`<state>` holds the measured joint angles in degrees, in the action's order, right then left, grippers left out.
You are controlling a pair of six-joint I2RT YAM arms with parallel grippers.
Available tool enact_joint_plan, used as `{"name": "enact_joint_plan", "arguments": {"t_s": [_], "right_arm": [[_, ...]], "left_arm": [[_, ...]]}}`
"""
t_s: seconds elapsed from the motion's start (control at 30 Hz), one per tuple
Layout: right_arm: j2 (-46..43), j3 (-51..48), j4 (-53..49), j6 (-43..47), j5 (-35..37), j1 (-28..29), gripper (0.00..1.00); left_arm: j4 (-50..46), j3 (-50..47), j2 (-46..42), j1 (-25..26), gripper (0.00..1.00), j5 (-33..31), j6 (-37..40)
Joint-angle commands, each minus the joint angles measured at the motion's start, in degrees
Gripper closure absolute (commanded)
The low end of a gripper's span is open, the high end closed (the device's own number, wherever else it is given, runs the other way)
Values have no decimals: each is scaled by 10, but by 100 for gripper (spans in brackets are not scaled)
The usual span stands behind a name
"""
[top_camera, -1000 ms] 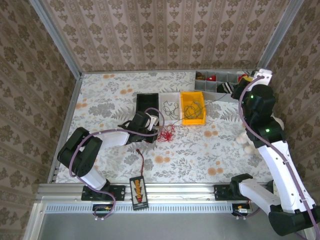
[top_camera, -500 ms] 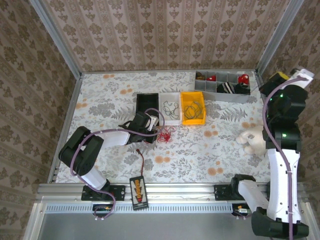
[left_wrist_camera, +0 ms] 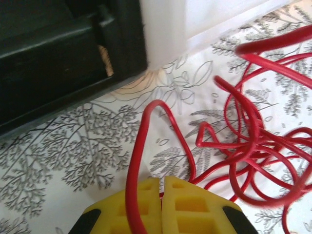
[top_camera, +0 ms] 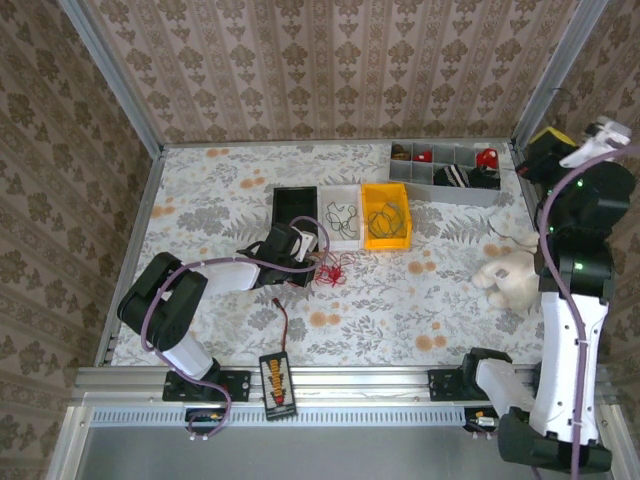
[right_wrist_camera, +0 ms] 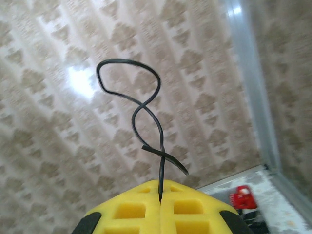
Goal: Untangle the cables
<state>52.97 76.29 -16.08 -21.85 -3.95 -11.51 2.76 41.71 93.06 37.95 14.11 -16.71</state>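
Tangled red cables (top_camera: 335, 265) lie on the flowered table just in front of the white bin. My left gripper (top_camera: 312, 256) rests low at their left edge. In the left wrist view its yellow pads (left_wrist_camera: 187, 207) are pressed together at the foot of a red cable loop (left_wrist_camera: 146, 146), and the rest of the red cables (left_wrist_camera: 253, 141) sprawl to the right. My right gripper (top_camera: 548, 150) is raised high at the far right. It (right_wrist_camera: 160, 187) is shut on a thin black cable (right_wrist_camera: 146, 112) that curls upward in front of the wall.
A black bin (top_camera: 295, 205), a white bin (top_camera: 345, 190) with thin dark wires and a yellow bin (top_camera: 368, 232) with dark wires stand in a row mid-table. A grey compartment tray (top_camera: 470, 197) sits at the back right. A plush toy (top_camera: 505, 270) lies right. An orange-black device (top_camera: 275, 383) sits at the near edge.
My right arm has swung up and to the right, away from the grey tray, with its jaws shut. The left gripper has stayed by the red cables.
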Motion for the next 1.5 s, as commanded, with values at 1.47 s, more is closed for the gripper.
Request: {"name": "enact_joint_plan", "arguments": {"t_s": [1.47], "right_arm": [[407, 256, 93, 55, -26, 303, 100]], "left_arm": [[29, -23, -21, -4, 90, 11, -31]]}}
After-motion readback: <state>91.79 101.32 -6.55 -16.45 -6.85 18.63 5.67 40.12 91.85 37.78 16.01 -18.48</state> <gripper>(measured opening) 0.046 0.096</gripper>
